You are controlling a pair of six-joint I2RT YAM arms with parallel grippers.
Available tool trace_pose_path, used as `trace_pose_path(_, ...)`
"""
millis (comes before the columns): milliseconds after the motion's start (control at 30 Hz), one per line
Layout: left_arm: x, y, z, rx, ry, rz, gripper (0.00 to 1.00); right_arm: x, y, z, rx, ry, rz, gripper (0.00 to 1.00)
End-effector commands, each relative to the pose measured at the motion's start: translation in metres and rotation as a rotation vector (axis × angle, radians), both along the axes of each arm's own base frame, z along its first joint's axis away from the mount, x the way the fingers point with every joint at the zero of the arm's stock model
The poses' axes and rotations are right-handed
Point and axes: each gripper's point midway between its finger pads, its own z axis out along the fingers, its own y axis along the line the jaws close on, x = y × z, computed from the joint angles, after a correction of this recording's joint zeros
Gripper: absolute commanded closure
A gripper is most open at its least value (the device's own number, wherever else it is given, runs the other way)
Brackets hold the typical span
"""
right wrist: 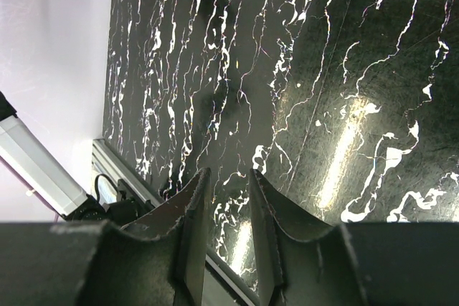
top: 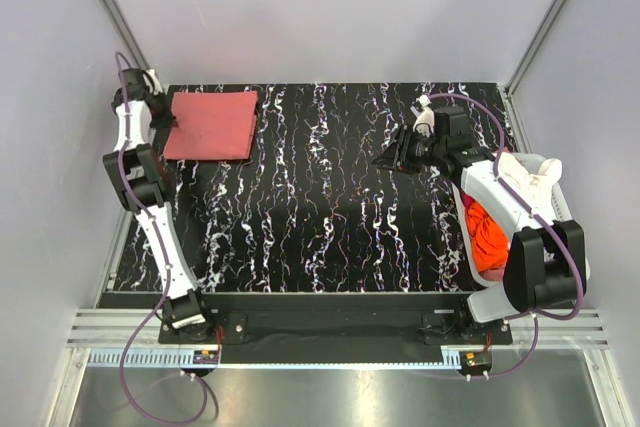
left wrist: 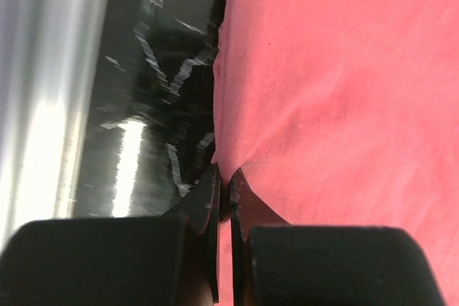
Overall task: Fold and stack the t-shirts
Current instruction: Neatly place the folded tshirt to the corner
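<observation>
A folded salmon-pink t-shirt (top: 210, 125) lies flat at the table's far left corner. My left gripper (top: 166, 123) is at its left edge, low on the table. In the left wrist view the jaws (left wrist: 224, 177) are shut on the edge of that pink cloth (left wrist: 337, 91), with creases running out from the tips. My right gripper (top: 390, 160) hangs above the far right part of the table. Its fingers (right wrist: 228, 173) stand open with nothing between them. An orange-red t-shirt (top: 488, 237) lies bundled at the right, partly hidden under the right arm.
The orange-red bundle sits in a white basket (top: 467, 252) off the table's right edge, mostly covered by the right arm. The black marbled table (top: 320, 207) has an aluminium rail along its near edge (top: 340, 325). Grey walls close in on three sides.
</observation>
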Motion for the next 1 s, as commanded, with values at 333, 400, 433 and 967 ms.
trace_pose_path(333, 0.025, 0.022, 0.089, 0.060, -0.244, 0.064, 0.47, 0.009, 0.005, 0.026, 0.036, -0.063, 0.003, 0.64)
trace_pose_path(400, 0.021, 0.024, 0.119, 0.074, -0.291, 0.097, 0.41, 0.008, 0.006, 0.027, 0.036, -0.059, 0.010, 0.64)
trace_pose_path(433, 0.019, 0.020, 0.134, 0.084, -0.315, 0.104, 0.36, 0.008, 0.006, 0.031, 0.035, -0.064, 0.014, 0.64)
trace_pose_path(967, -0.112, -0.255, 0.177, -0.200, -0.239, -0.313, 0.01, -0.048, -0.027, 0.096, -0.085, -0.142, -0.045, 0.50)
